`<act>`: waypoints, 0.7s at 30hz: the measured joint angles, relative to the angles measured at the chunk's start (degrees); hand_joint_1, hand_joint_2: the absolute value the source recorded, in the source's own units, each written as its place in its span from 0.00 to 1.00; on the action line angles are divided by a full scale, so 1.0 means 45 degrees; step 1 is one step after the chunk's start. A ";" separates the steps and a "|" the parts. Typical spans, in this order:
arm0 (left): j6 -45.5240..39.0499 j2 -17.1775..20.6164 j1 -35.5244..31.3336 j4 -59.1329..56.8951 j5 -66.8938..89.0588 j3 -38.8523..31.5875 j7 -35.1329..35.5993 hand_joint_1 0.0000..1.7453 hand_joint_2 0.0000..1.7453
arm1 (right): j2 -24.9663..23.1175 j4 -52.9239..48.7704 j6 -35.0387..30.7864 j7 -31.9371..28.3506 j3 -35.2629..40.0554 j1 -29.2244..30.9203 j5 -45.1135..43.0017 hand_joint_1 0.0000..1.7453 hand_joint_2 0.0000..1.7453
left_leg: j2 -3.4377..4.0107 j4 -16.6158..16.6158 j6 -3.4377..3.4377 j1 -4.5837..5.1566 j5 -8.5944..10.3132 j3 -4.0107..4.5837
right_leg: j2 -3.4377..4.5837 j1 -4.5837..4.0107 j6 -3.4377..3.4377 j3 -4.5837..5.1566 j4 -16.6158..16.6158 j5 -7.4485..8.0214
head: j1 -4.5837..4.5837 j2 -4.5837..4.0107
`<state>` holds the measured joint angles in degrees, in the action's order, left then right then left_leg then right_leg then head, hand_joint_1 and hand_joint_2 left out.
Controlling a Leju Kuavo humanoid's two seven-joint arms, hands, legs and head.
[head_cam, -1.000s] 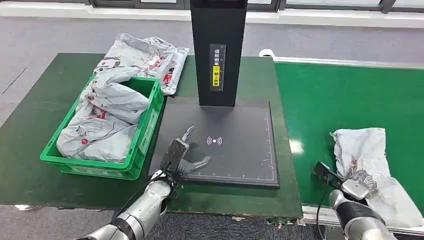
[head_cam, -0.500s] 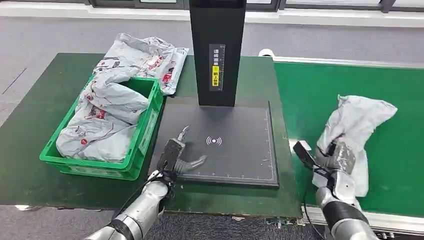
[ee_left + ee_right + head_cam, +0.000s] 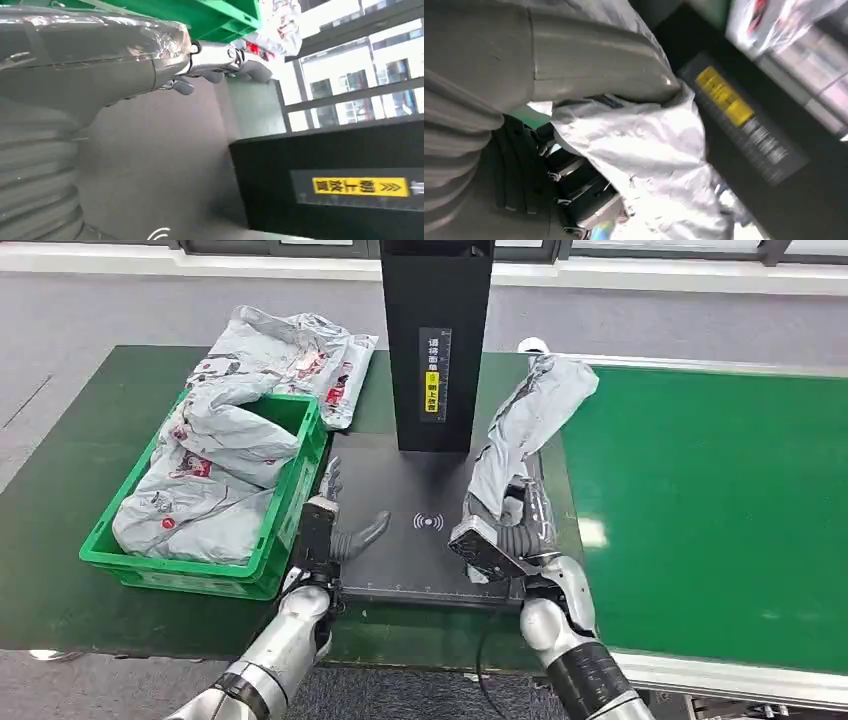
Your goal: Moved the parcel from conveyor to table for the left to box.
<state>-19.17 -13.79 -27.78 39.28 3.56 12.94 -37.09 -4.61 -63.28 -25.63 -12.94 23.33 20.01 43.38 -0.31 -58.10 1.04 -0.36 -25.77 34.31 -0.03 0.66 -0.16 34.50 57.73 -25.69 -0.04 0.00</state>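
Observation:
A crumpled grey plastic parcel (image 3: 525,420) stands up from my right hand (image 3: 510,530), which grips its lower end over the right part of the black scanner pad (image 3: 400,490). In the right wrist view the parcel (image 3: 649,150) lies across the hand (image 3: 549,150), with the fingers (image 3: 574,187) curled beneath it. My left hand (image 3: 335,530) hovers over the pad's left edge, fingers apart, holding nothing, right beside the green box (image 3: 290,500). The left wrist view shows that hand (image 3: 100,55) above the dark pad (image 3: 150,165), near the box.
The green box holds several grey parcels (image 3: 205,475), and more parcels (image 3: 290,355) lie behind it on the dark green table (image 3: 80,460). A black scanner post (image 3: 435,340) rises behind the pad. The green conveyor (image 3: 700,500) runs along the right.
My right hand has lifted the parcel off the conveyor and swung it left over the scanner pad. My left hand has shifted slightly left and forward, toward the box.

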 measured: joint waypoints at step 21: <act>-0.1118 0.0010 -0.0253 0.0136 -0.0967 0.0000 -0.0675 0.00 1.00 | 0.0160 0.1603 0.1620 0.0280 0.1432 0.0454 -0.0452 0.00 1.00 | -0.0003 -0.0005 0.0000 -0.0001 0.0000 0.0001 | -0.0002 -0.0003 -0.0002 0.0002 -0.0001 0.0002 | -0.0005 0.0000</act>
<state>-24.20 -13.75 -28.92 39.89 -0.79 12.94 -40.13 -3.89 -56.06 -18.34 -11.68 29.77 22.05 41.35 -0.32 -58.12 1.04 -0.37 -25.77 34.31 -0.04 0.65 -0.16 34.51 57.72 -25.68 -0.07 0.00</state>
